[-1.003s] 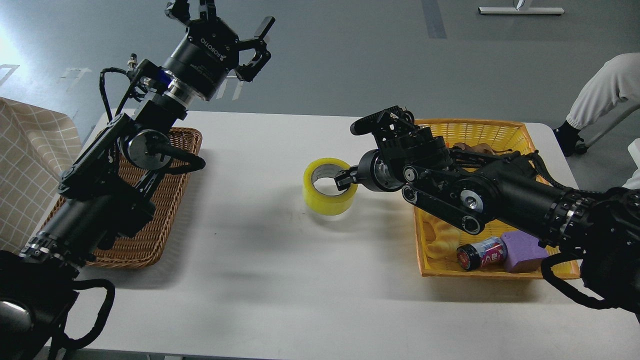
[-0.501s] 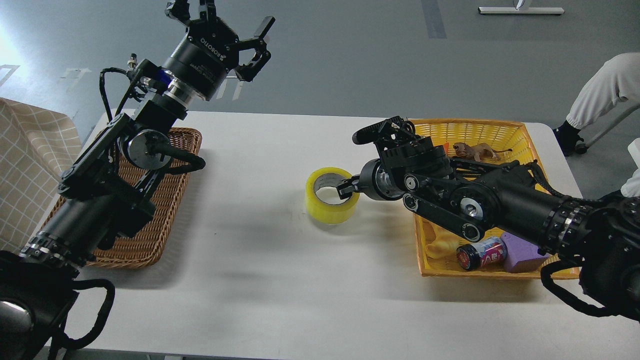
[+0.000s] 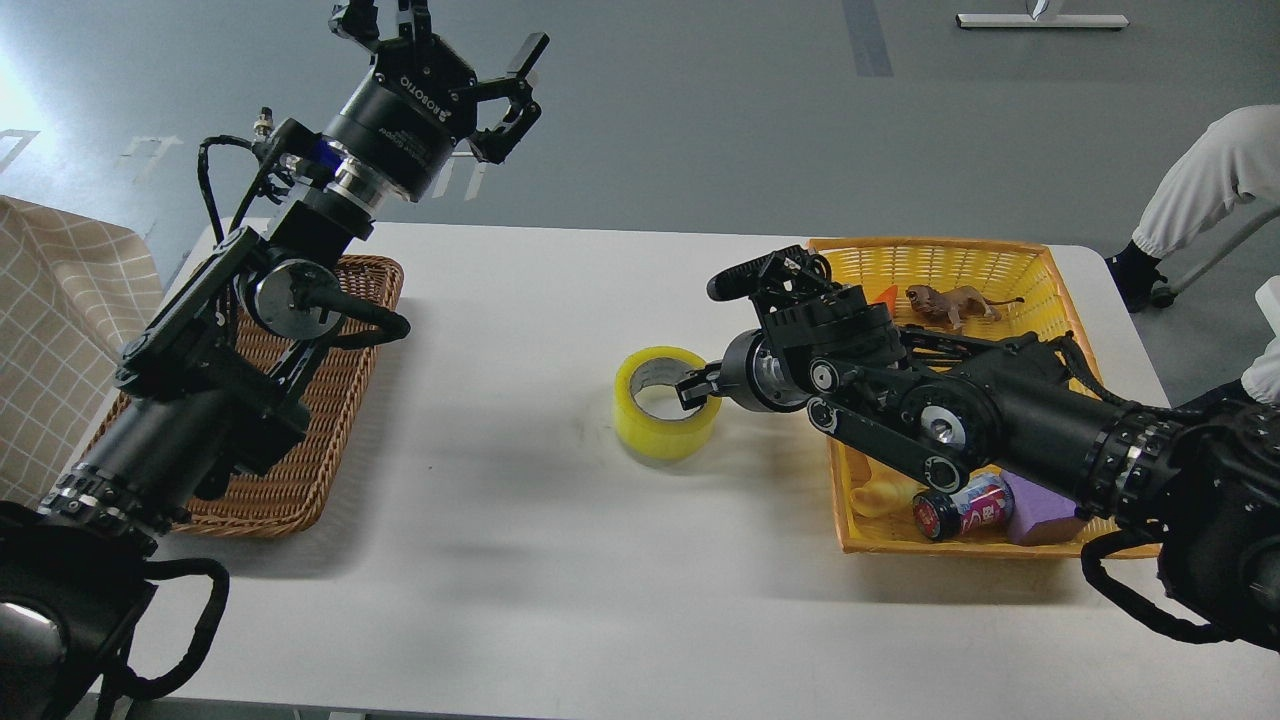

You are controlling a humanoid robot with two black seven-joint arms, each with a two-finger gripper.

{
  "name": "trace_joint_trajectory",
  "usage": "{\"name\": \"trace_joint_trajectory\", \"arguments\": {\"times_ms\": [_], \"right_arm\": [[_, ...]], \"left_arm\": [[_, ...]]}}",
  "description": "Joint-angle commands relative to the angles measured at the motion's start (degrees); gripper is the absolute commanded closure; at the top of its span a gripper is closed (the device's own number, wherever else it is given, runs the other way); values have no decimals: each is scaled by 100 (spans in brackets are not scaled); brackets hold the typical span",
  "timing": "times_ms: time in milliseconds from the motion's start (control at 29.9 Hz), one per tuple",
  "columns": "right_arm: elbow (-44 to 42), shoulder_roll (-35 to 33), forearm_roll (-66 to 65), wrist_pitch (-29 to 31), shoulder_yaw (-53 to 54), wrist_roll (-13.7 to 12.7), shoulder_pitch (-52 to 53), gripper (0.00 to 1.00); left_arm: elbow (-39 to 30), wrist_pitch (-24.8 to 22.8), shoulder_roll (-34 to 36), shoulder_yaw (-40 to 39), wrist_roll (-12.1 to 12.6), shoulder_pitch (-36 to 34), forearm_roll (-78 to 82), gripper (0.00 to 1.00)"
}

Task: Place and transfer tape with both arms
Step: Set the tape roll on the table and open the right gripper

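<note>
The tape [image 3: 660, 425], a thick roll of translucent yellow with a grey-white core, sits upright on its flat side on the white table [image 3: 520, 560], just left of the yellow basket. My right gripper [image 3: 699, 386] reaches in from the right, and its small dark fingertips sit over the roll's right wall, one inside the core. It looks shut on that wall. My left gripper [image 3: 445, 32] is raised high above the table's far left edge, open and empty, far from the tape.
A brown wicker tray [image 3: 300, 480] lies at the left under my left arm. A yellow basket [image 3: 950, 252] at the right holds a toy lion [image 3: 950, 300], a can [image 3: 965, 505], a purple block [image 3: 1040, 500] and a yellow bread toy [image 3: 880, 495]. A person's leg [image 3: 1200, 180] shows far right.
My right gripper and the tape have come down and slightly nearer, from a little above the table to resting on it. The toy lion has come fully into view. The left arm has not moved.
</note>
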Motion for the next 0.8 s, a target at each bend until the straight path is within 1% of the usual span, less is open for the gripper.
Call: {"name": "trace_joint_trajectory", "arguments": {"times_ms": [0, 100, 134, 234, 301, 334, 435, 468, 501, 535, 568, 769], "right_arm": [[-8, 0, 0, 0, 6, 0, -7, 83], [-8, 0, 0, 0, 7, 0, -16, 81], [-8, 0, 0, 0, 7, 0, -16, 78], [-8, 0, 0, 0, 7, 0, -25, 76], [-8, 0, 0, 0, 7, 0, -25, 71], [-8, 0, 9, 0, 7, 0, -25, 67], [0, 0, 9, 0, 24, 0, -25, 49], [9, 0, 26, 0, 50, 0, -25, 34], [9, 0, 35, 0, 59, 0, -25, 28], [18, 0, 61, 0, 77, 0, -25, 17], [9, 0, 62, 0, 77, 0, -25, 10], [18, 0, 79, 0, 129, 0, 28, 6]], "left_arm": [[0, 0, -25, 0, 8, 8, 0, 2], [0, 0, -25, 0, 8, 8, 0, 2], [-9, 0, -25, 0, 8, 8, 0, 2], [-9, 0, -25, 0, 8, -1, 0, 2], [-18, 0, -25, 0, 8, -1, 0, 2], [-18, 0, -25, 9, 8, 8, 0, 2], [-26, 0, -25, 9, 8, 8, 0, 2], [-18, 0, -25, 9, 17, 8, 0, 2], [-26, 0, -33, 9, 17, -1, 0, 2], [-27, 0, -25, 9, 17, -1, 0, 2], [-27, 0, -16, 9, 17, -1, 0, 2], [-27, 0, 2, 9, 17, -1, 0, 2]]}}
